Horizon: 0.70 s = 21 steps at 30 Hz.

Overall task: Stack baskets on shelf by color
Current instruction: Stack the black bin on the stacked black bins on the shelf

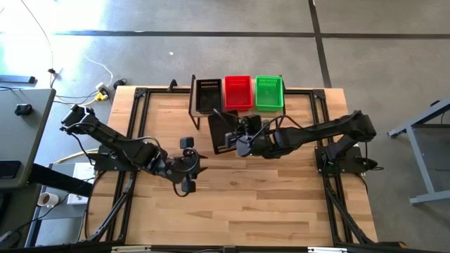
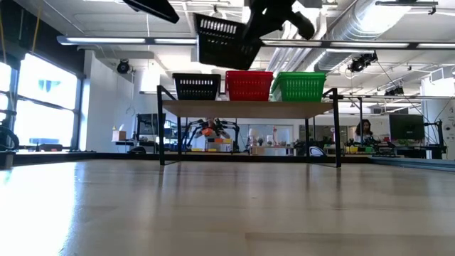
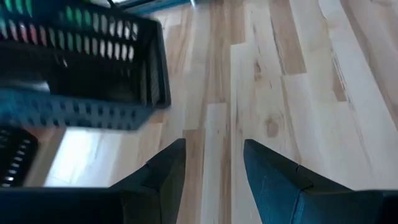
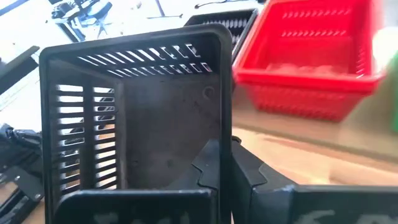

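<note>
High view, right pincer (image 1: pixel 239 138) pinching a tilted black basket (image 1: pixel 223 131) near the shelf (image 1: pixel 193 95), left pincer (image 1: pixel 188 164) spread above the desk (image 1: pixel 281 204)

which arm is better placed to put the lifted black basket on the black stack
Right. The right gripper already grips the lifted black basket above the table, just short of the shelf and its black stack. The left gripper is empty, open, farther back.

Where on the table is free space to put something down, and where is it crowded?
The bare table in front of both arms is free. Crowded: the shelf, filled by black, red and green baskets, and the space before it, where the right end effector holds a black basket.
</note>
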Available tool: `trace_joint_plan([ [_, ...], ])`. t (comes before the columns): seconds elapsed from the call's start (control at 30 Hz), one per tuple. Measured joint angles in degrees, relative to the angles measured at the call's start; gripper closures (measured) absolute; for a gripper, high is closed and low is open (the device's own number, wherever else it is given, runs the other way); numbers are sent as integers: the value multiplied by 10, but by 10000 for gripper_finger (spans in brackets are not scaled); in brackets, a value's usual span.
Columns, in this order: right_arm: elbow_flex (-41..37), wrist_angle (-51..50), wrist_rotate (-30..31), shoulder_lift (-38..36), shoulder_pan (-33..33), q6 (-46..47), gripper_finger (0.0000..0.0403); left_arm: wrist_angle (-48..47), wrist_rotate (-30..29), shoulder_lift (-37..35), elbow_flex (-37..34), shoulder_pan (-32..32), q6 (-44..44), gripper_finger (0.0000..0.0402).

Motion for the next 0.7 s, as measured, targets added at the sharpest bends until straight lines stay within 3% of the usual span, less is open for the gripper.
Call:
trace_joint_plan([
  [0.17, 0, 23, -18, 32, 0, 3, 403, 17, -30, 11, 0, -12, 0, 248],
  [0.7, 0, 155, -51, 61, -2, -33, 403, 11, -36, 41, 0, -2, 30, 248],
])
